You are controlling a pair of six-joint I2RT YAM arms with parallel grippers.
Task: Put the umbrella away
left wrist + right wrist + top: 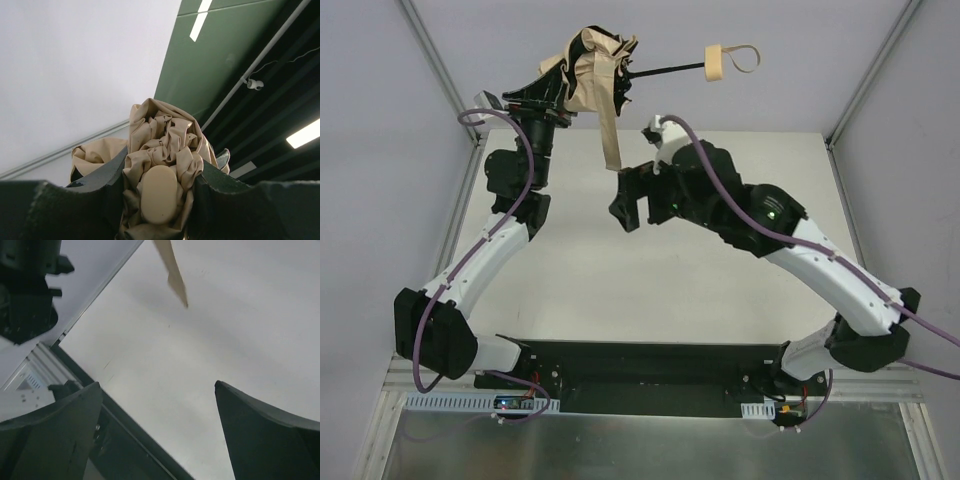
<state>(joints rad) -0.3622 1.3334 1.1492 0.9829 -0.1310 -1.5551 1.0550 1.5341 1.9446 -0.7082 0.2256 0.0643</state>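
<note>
Left claw point(160, 172) clamped on the crumpled beige fabric umbrella point(161, 132); right claw point(157, 410) spread wide, empty, tan strap point(171, 267) dangling ahead

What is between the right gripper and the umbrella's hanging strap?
Nothing. In the right wrist view, only bare table shows between the open right gripper and the strap of the umbrella.

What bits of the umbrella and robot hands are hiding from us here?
- Left wrist view: the umbrella shaft and handle, behind its own bunched fabric.
- Right wrist view: most of the strap, cut off by the top edge.
- Top view: where the left hand pinches, covered by fabric.
</note>
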